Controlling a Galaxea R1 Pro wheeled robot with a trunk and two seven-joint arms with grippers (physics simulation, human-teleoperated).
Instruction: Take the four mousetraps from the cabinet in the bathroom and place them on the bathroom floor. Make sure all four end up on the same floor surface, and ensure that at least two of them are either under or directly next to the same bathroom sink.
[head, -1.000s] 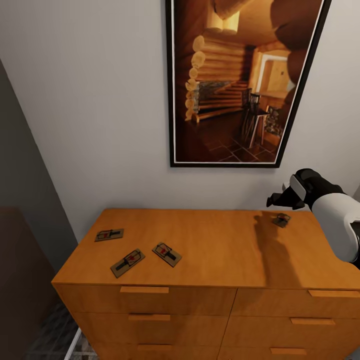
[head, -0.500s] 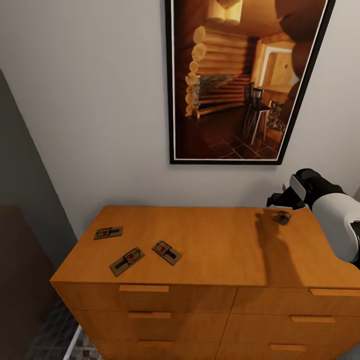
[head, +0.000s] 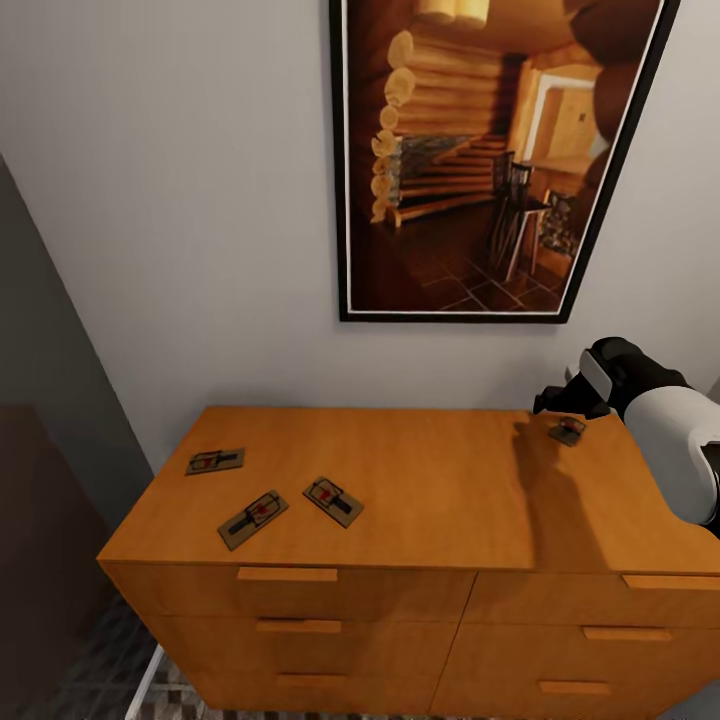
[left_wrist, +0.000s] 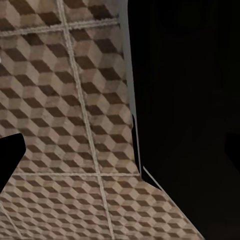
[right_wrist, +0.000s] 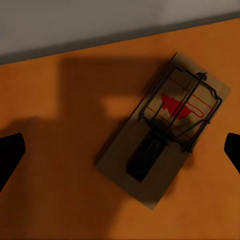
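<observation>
I'm at the pickup step: my right fingers (right_wrist: 120, 150) hang spread wide, holding nothing, over a mousetrap (right_wrist: 165, 135) at the cabinet (head: 440, 490) top's back right. Next, probably descend and close. My left fingers' state I cannot tell.

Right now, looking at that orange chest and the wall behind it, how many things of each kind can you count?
Small flat brown wooden mousetraps with dark metal parts: 4
Low orange-brown wooden cabinet with drawers: 1
Dark-framed picture of a log interior: 1
Total: 6
</observation>
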